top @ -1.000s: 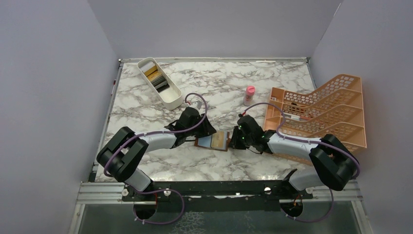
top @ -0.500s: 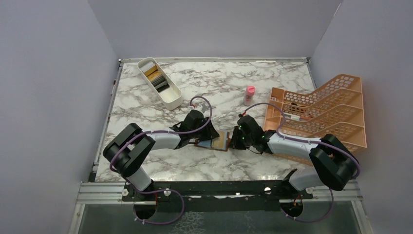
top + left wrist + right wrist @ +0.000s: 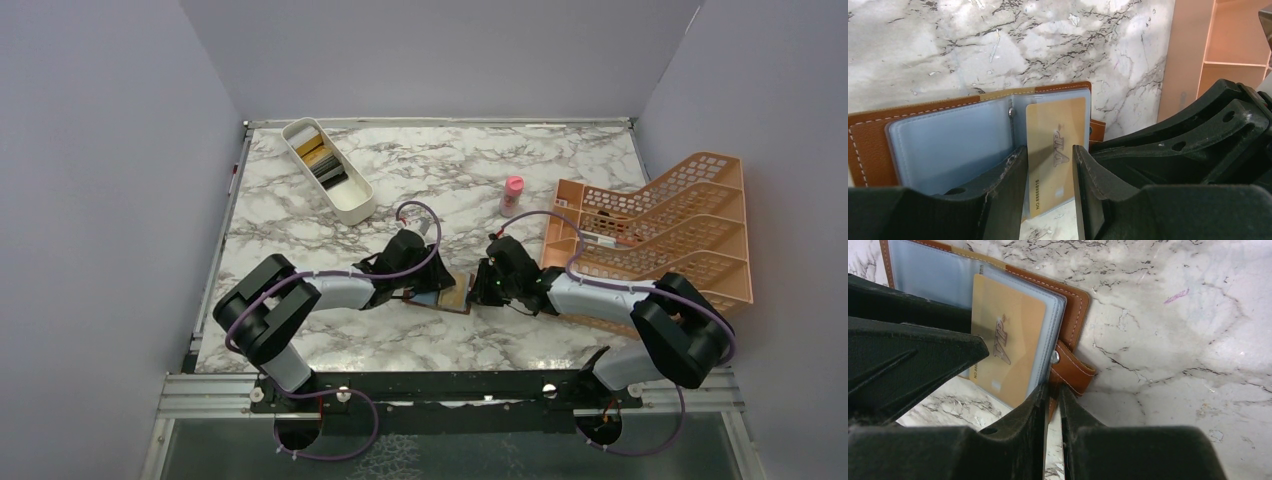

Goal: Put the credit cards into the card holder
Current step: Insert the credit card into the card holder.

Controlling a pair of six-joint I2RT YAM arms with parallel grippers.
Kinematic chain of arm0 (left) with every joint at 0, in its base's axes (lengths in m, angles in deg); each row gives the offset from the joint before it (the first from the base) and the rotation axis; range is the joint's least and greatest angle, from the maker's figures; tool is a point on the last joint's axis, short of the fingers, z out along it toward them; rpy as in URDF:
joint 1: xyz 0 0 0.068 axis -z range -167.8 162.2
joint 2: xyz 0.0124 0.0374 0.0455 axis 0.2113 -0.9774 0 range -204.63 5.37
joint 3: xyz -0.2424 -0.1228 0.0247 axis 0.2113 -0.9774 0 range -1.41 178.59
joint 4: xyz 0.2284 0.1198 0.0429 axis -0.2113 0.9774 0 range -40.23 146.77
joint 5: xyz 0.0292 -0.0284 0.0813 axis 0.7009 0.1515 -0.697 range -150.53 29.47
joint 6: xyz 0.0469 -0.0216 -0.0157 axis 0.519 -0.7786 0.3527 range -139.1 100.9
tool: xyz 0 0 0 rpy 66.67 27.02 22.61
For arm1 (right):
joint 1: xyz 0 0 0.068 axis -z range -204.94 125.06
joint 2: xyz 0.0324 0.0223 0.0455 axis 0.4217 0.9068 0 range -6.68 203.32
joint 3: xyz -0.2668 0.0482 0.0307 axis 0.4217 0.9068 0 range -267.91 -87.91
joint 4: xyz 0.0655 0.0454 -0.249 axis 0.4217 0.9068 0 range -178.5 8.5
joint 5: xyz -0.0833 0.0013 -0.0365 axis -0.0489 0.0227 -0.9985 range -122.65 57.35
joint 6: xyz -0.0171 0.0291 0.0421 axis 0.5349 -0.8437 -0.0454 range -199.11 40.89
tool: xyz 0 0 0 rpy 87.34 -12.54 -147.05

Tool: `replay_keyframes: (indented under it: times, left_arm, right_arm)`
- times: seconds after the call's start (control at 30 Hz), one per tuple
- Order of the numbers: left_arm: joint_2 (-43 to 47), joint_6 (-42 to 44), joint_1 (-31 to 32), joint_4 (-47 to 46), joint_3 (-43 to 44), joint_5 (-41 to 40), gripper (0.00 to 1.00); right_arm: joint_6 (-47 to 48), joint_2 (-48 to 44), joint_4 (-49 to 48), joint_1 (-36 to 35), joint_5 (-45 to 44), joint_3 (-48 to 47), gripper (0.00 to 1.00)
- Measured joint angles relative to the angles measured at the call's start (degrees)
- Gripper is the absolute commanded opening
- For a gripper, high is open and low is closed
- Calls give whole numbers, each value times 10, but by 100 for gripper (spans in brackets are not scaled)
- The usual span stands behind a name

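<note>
At centre of the white marble table (image 3: 560, 160): open brown leather folding card holder with blue-grey sleeves (image 3: 948, 145), both arms on it.
Over it, left gripper (image 3: 1049, 150) is part open above a yellow-gold VIP credit card (image 3: 1055, 122), far end partly in one sleeve; right gripper (image 3: 1053, 390) nearly closed, pinching the holder's snap-tab edge. More gold and dark cards (image 3: 322, 162) sit in a white oblong tray (image 3: 350, 208), far left.

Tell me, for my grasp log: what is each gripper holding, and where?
Left gripper: nothing, part open above the gold card. Right gripper: card holder, cover edge by the snap tab.
</note>
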Motion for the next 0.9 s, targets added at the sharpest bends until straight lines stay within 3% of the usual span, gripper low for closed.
replay_keyframes:
  times: [0.27, 0.53, 0.77, 0.9]
  left_arm:
    - [18, 10, -6, 26, 5, -4, 42]
    - [89, 57, -69, 87, 30, -3, 43]
    - [111, 83, -143, 105, -5, 11, 42]
    - [111, 92, -158, 119, -29, 20, 44]
  right_arm:
    - [24, -23, 30, 0, -1, 0, 24]
    - [150, -135, 57, 0, -17, -2, 28]
    - [233, -42, 81, 0, -19, -79, 32]
    - [259, -12, 86, 0, -18, -100, 39]
